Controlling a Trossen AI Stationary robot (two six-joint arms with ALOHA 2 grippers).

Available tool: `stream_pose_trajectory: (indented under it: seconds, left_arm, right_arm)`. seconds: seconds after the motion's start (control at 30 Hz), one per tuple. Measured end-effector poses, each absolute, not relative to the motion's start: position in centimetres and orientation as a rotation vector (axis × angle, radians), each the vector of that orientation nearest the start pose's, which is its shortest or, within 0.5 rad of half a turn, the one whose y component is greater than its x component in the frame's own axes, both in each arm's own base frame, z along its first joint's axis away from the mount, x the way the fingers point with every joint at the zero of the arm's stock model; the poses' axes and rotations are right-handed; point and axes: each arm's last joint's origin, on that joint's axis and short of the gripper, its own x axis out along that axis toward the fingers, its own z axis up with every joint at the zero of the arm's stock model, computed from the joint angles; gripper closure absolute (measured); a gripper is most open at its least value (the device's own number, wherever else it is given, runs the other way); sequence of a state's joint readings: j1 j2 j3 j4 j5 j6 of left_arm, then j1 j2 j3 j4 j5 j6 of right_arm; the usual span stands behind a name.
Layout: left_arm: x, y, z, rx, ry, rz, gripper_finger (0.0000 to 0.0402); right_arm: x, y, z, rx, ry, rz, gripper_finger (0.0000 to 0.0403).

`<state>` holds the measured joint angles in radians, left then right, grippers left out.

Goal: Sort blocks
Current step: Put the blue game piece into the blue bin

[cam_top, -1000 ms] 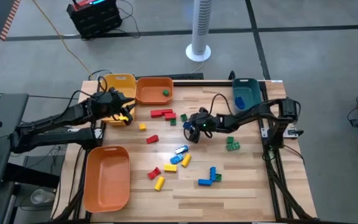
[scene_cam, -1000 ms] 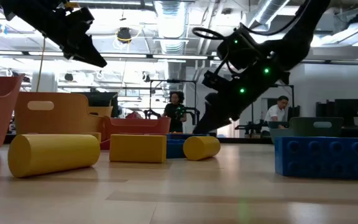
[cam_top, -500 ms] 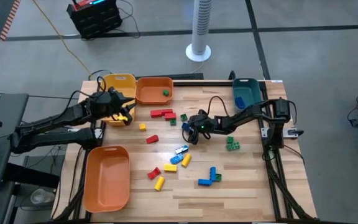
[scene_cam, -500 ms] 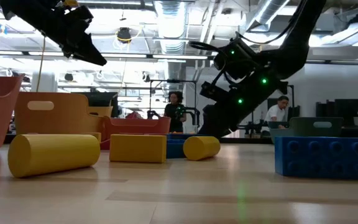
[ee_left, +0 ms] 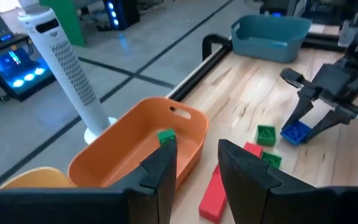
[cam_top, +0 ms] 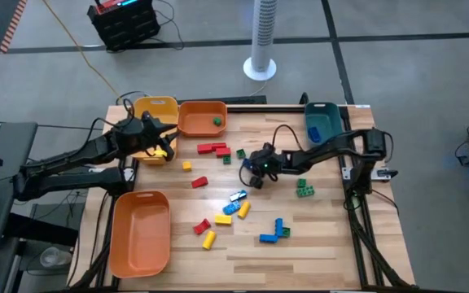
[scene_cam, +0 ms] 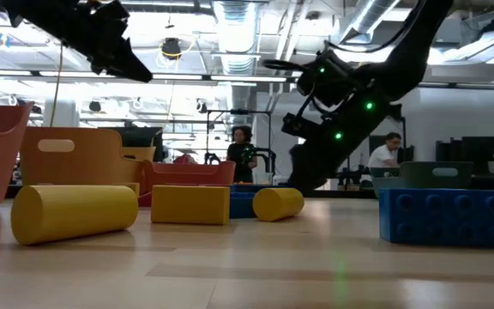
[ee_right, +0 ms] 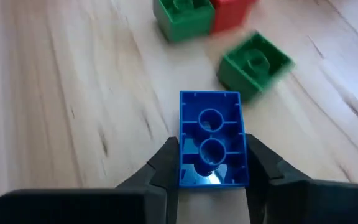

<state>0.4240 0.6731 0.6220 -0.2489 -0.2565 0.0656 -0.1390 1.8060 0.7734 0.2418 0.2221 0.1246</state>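
Small red, yellow, green and blue blocks lie scattered over the wooden table (cam_top: pixel 332 244). My right gripper (cam_top: pixel 247 168) is at mid-table, slanting down, shut on a blue block (ee_right: pixel 211 134) whose hollow underside faces the wrist camera. The left wrist view shows the same block (ee_left: pixel 296 132) low at the tabletop beside green blocks (ee_left: pixel 266 134). My left gripper (ee_left: pixel 197 155) hovers high by the yellow bin (cam_top: pixel 155 110), pointing toward the far orange bin (ee_left: pixel 138 146). A narrow gap shows between its fingers, with nothing in it. My right gripper pinches the blue block's two long sides (ee_right: pixel 188 168) between its two fingers, at the end nearest the wrist. The fingers (ee_right: pixel 260 165) slant down from the table's right and lie along the block. Whether the block is clear of the table I cannot tell.
The far orange bin (cam_top: pixel 203 118) holds a green block (cam_top: pixel 216 121). A teal bin (cam_top: pixel 322 122) stands far right and a large orange bin (cam_top: pixel 141 232) near left. Red blocks (cam_top: pixel 212 149), green blocks (cam_top: pixel 304 188) and a mixed cluster (cam_top: pixel 234 207) surround the right gripper.
My right gripper has stayed in place at mid-table, tipped a little, and shut its fingers on the blue block. My left gripper has tipped up slightly without travelling.
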Motion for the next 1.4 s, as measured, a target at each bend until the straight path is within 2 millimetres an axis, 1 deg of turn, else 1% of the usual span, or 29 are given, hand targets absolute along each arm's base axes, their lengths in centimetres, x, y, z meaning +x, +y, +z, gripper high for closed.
stream_pose_trajectory:
  seconds: [0.1, 0.23, 0.37, 0.47, 0.63, 0.73, 0.87, 1.0, 1.1, 1.2, 1.3, 1.4]
  left_arm:
    - [13.7, 7.0, 29.0, 0.057, 0.298, 0.665, 0.0289]
    - [13.8, 7.0, 29.5, 0.081, 0.259, 0.664, 0.0289]
    - [14.1, 7.2, 30.0, 0.083, 0.193, 0.67, 0.0289]
    - [14.5, 7.4, 30.4, 0.12, 0.148, 0.675, 0.0289]
    - [15.4, 7.8, 30.7, 0.236, 0.127, 0.676, 0.0289]
    - [16.1, 8.1, 30.6, 0.273, 0.124, 0.677, 0.0289]
    - [16.9, 8.5, 30.2, 0.306, 0.148, 0.673, 0.0289]
    - [17.8, 8.9, 29.9, 0.31, 0.141, 0.674, 0.0289]
    - [18.3, 9.1, 29.6, 0.294, 0.141, 0.676, 0.0289]
    - [18.6, 9.3, 29.6, 0.275, 0.149, 0.686, 0.0289]
    - [18.7, 9.4, 30.3, 0.27, 0.132, 0.692, 0.0289]
    - [18.7, 9.4, 30.8, 0.235, 0.137, 0.693, 0.0289]
  right_arm:
    - [31.4, -4.9, 12.4, 0.057, 0.81, -0.442, 0.0277]
    - [30.1, -4.6, 14.7, 0.01, 0.82, -0.561, 0.0271]
    - [28.3, -4.6, 15.7, -0.019, 0.866, -0.695, 0.0273]
    - [27.0, -5.0, 15.6, 0.0, 0.885, -0.788, 0.0272]
    - [24.9, -5.7, 14.1, 0.046, 0.909, -0.853, 0.0271]
    - [23.7, -6.1, 13.1, 0.059, 0.943, -0.883, 0.027]
    - [23.3, -6.3, 12.6, 0.065, 0.933, -0.901, 0.027]
    - [23.3, -6.3, 12.4, 0.028, 0.907, -0.871, 0.0269]
    - [23.3, -6.6, 12.5, -0.009, 0.915, -0.859, 0.0269]
    - [23.2, -7.3, 13.2, -0.038, 0.891, -0.86, 0.0269]
    - [22.6, -8.0, 14.5, -0.065, 0.874, -0.868, 0.0269]
    - [21.3, -8.6, 16.5, -0.051, 0.839, -0.905, 0.0269]
